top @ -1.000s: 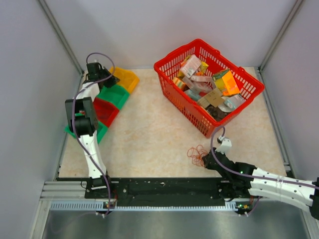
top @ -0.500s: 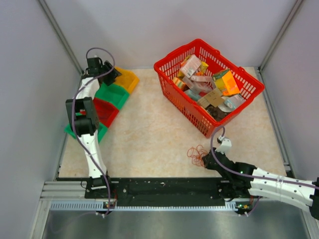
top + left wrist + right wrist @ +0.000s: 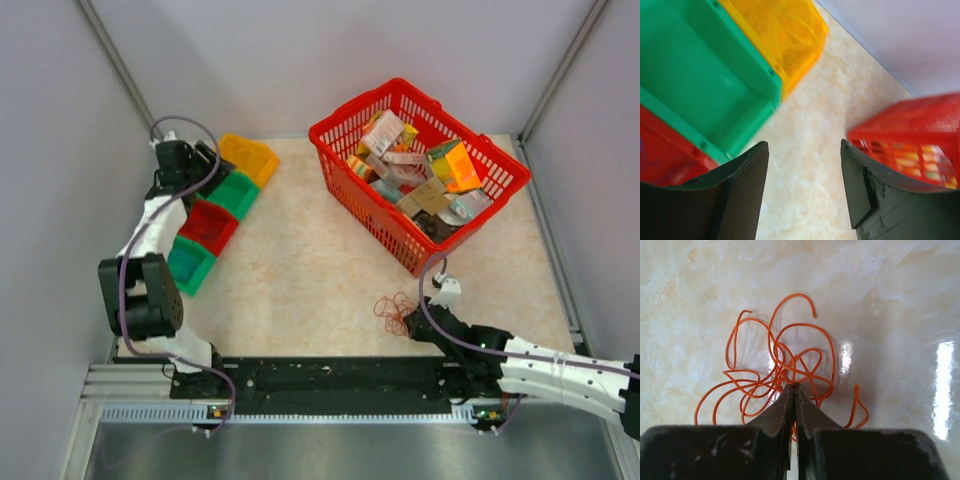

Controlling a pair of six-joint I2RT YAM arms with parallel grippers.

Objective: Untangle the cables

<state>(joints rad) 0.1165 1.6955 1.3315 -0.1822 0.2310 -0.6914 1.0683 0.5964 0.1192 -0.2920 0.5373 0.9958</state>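
Observation:
An orange-red tangle of cables (image 3: 785, 360) lies on the marble table top near the front right (image 3: 392, 305). My right gripper (image 3: 794, 388) is shut on the near edge of this tangle, and strands run in between its closed fingertips; from above it (image 3: 408, 322) sits low at the tangle's right side. At the far left my left gripper (image 3: 804, 150) stands open above bare table beside the green bin, with nothing between its fingers (image 3: 747, 170). In the top view it (image 3: 203, 163) hangs by the bins. No other cable shows clearly.
A row of small bins runs along the left: yellow (image 3: 250, 155), green (image 3: 232, 192), red (image 3: 207, 225) and teal (image 3: 188, 262). A red basket (image 3: 350, 190) full of packets stands at the back right. White walls close in both sides.
My left gripper has gone from shut to open, and the left arm has risen. The right arm and the orange tangle have stayed still.

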